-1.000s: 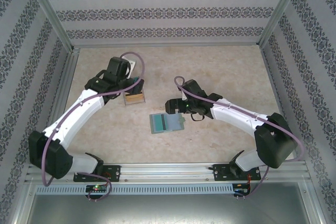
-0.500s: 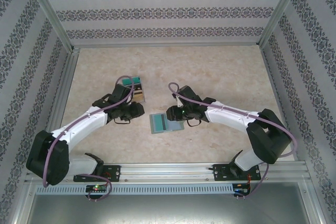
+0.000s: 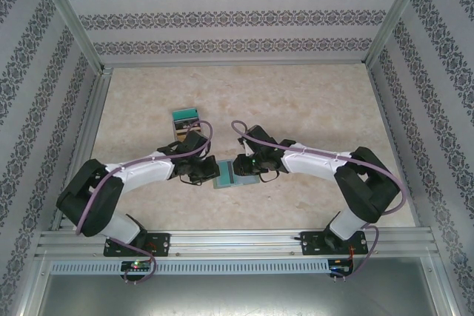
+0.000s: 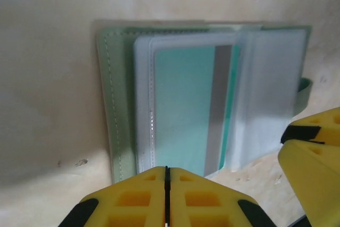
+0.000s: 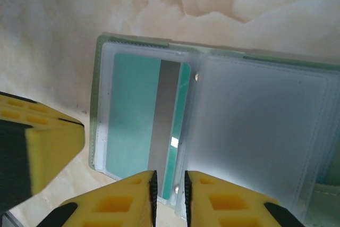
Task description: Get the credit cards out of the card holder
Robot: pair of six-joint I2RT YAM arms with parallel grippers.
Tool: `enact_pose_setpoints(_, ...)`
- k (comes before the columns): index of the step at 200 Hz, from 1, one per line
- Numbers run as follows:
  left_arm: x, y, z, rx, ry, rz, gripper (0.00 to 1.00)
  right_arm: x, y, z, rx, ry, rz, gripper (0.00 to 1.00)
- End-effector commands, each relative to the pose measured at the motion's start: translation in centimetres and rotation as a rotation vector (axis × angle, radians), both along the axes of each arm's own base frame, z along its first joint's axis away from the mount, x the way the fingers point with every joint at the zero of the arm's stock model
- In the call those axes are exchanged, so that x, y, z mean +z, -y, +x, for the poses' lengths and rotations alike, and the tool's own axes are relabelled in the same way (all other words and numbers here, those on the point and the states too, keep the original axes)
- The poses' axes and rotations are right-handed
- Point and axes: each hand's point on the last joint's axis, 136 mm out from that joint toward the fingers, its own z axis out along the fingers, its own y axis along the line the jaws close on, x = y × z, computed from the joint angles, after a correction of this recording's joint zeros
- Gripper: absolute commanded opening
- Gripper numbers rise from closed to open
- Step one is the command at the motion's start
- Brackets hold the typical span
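Flanking open card holder: left gripper closed, right gripper narrowly parted

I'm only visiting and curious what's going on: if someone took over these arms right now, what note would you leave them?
Left hand: shut, at the left edge of the open card holder; no clear grip.
Right hand: nearly closed, with a thin gap at the edge of the teal card; grip uncertain.
Things: the card holder lies open on the table between both hands, the teal card in its clear pocket. The removed cards lie farther back, behind the left hand.
Done: some cards are out.
Left: pull out the teal card; the other pocket looks empty, but check.
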Motion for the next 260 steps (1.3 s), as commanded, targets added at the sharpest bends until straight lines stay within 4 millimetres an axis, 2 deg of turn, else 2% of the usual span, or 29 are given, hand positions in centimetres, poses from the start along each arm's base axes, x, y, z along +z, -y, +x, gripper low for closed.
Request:
enact_pose_setpoints(1, 0.2, 1.1, 0.8, -0.001, 0.018, -0.017, 0.1, 0.1, -1.1, 0.0, 0.012, -0.019, 0.018, 0.25)
enact_pose_setpoints(82, -2.8, 0.4, -1.0, -0.021, -0.076, 0.072, 0.1, -1.4, -1.6, -0.1, 0.017, -0.08, -0.003, 0.26)
enact_pose_setpoints(145, -3.2, 0.2, -1.2, -0.02, -0.09, 0.091, 0.09, -2.1, -0.7, 0.1, -0.019, -0.101, -0.026, 0.28)
enact_pose_setpoints(160, -3.2, 0.2, -1.2, -0.021, -0.094, 0.092, 0.08, -2.1, -0.8, 0.0, -0.016, -0.111, -0.002, 0.21)
enact_pose_setpoints(185, -3.2, 0.3, -1.1, -0.021, -0.095, 0.092, 0.08, -2.1, -0.9, 0.0, -0.016, -0.12, 0.019, 0.19)
enact_pose_setpoints(207, -3.3, 0.3, -1.2, -0.022, -0.1, 0.093, 0.08, -2.3, -0.8, 0.1, -0.023, -0.13, 0.033, 0.13)
enact_pose_setpoints(227, -3.2, 0.3, -1.2, -0.024, -0.1, 0.094, 0.07, -2.4, -0.7, 0.1, -0.026, -0.134, 0.036, 0.0)
enact_pose_setpoints(260, -3.5, 0.0, -1.5, -0.018, -0.113, 0.107, 0.03, -2.5, 0.1, 0.3, -0.049, -0.131, 0.031, 0.0)
